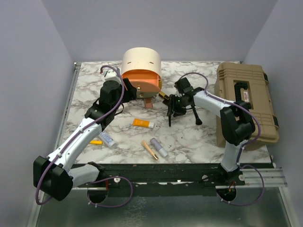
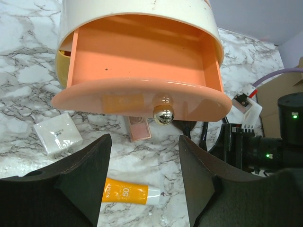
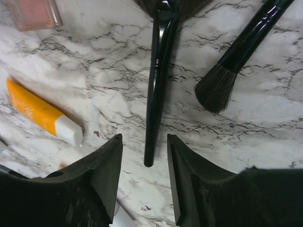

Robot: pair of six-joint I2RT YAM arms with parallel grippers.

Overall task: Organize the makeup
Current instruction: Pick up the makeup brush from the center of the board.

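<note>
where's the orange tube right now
In the top view the orange tube lies flat mid-table, just in front of the open orange drawer and left of the right gripper.

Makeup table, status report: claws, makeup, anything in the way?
Left claw open, facing empty open drawer. Right claw open, straddling thin black brush. Second brush close beside it.
</note>
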